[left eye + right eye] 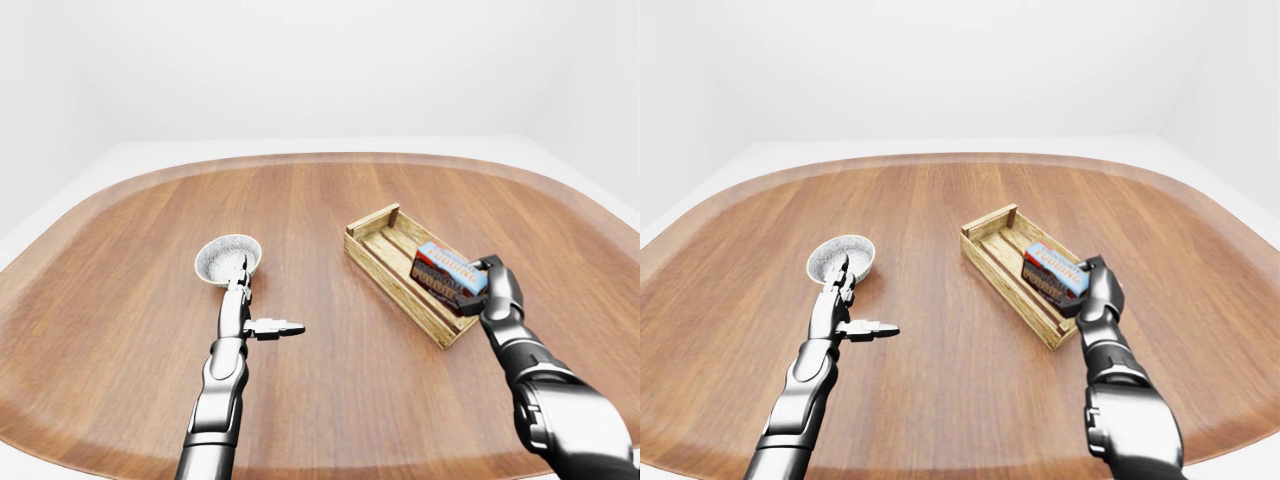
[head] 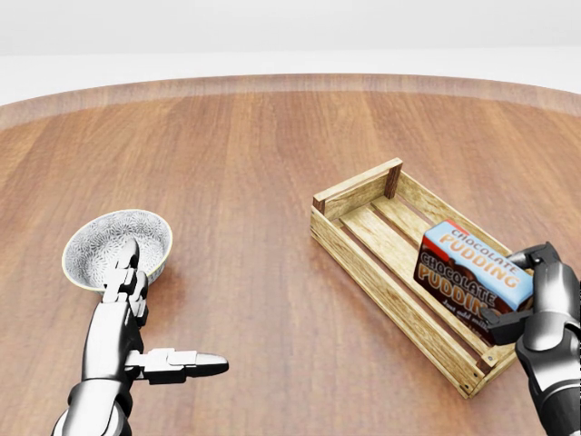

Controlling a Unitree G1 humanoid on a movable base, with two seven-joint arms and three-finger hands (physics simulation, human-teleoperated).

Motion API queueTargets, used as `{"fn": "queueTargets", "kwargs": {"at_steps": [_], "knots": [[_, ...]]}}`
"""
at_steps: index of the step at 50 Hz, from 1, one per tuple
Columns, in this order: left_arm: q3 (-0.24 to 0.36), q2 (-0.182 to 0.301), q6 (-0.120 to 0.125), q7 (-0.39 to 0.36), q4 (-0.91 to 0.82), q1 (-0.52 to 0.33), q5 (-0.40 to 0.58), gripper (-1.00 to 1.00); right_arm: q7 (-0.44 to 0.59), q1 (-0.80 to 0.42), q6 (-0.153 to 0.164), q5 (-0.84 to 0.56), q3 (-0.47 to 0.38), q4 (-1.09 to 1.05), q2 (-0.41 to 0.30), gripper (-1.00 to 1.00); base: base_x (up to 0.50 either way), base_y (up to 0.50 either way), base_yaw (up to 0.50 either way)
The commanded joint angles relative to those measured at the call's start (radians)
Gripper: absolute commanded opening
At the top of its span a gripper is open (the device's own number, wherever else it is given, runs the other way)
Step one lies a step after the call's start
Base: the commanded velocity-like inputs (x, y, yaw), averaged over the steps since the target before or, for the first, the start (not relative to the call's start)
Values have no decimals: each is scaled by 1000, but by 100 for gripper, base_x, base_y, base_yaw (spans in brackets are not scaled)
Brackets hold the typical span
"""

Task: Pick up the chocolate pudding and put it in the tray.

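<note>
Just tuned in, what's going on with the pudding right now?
The right hand grips the chocolate pudding box at its right end, holding it tilted inside the wooden tray, at the tray's near-right end; not released yet. The left hand hovers open over the table, just below the patterned bowl, holding nothing.

You can read "CHOCOLATE PUDDING" twice on the pudding box (image 2: 474, 275): once on its light blue top face and once on its dark brown side. Below the side lettering runs a line of small script, possibly "Just add milk", too blurred to confirm.
</note>
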Motion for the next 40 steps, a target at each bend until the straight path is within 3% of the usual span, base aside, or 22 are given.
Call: {"fn": "queueTargets", "kwargs": {"at_steps": [1, 8, 13, 24, 31, 32, 33, 40], "knots": [[4, -3, -26, -10, 8, 4, -18, 100, -30, 25, 0, -11, 4, 23, 12, -100, 0, 0, 0], [5, -2, -25, -11, 7, 4, -19, 100, -33, 30, 0, -11, 5, 24, 17, -100, 0, 0, 0], [4, -2, -8, -11, -14, 7, -19, 100, -34, 33, 0, -13, 5, 26, 19, -100, 0, 0, 0], [3, -3, -17, -11, -6, 8, -17, 100, -34, 35, 0, -12, 3, 29, 19, -100, 0, 0, 0], [3, -3, -8, -11, -16, 9, -17, 100, -28, 38, 0, -9, 1, 28, 18, -100, 0, 0, 0], [3, -3, -8, -12, -16, 9, -17, 100, -28, 37, 0, -6, -1, 27, 17, 25, 0, 0, 0], [3, -3, -8, -12, -16, 9, -17, 100, -26, 38, 0, -4, -2, 27, 17, 100, 0, 0, 0], [3, -4, -21, -12, -4, 10, -16, 100, -26, 41, 0, -1, -2, 29, 18, 100, 0, 0, 0]]}}
